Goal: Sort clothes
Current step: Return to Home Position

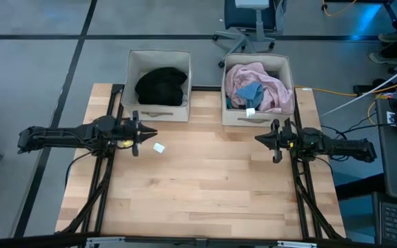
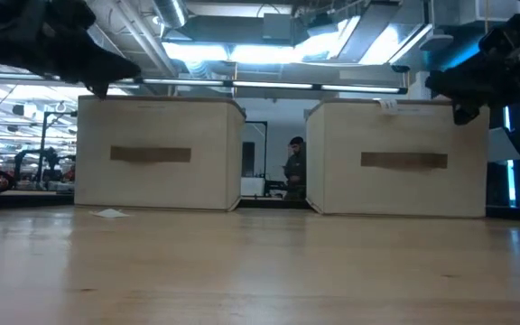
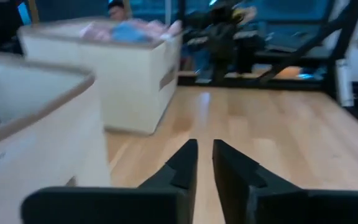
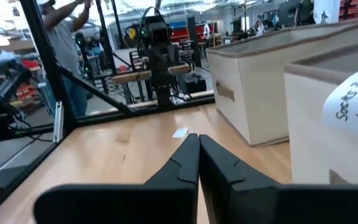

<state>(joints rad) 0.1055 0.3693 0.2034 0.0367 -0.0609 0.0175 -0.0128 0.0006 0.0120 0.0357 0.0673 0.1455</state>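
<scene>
The left gripper [image 1: 140, 132], narrowed to a slit, and the right gripper [image 1: 273, 140], pressed closed, both empty, hover mid-frame over the pale wooden counter [image 1: 205, 186], below the left beige square fabric bin [image 1: 158, 114] of crumpled black garments [image 1: 160, 85] and the right beige fabric bin [image 1: 243, 118] of pink and blue clothes [image 1: 257, 86].

left bin [image 2: 159, 153] | right bin [image 2: 403, 158] | white scrap [image 2: 108, 213] before left bin | person [image 2: 295, 167] between bins
</scene>
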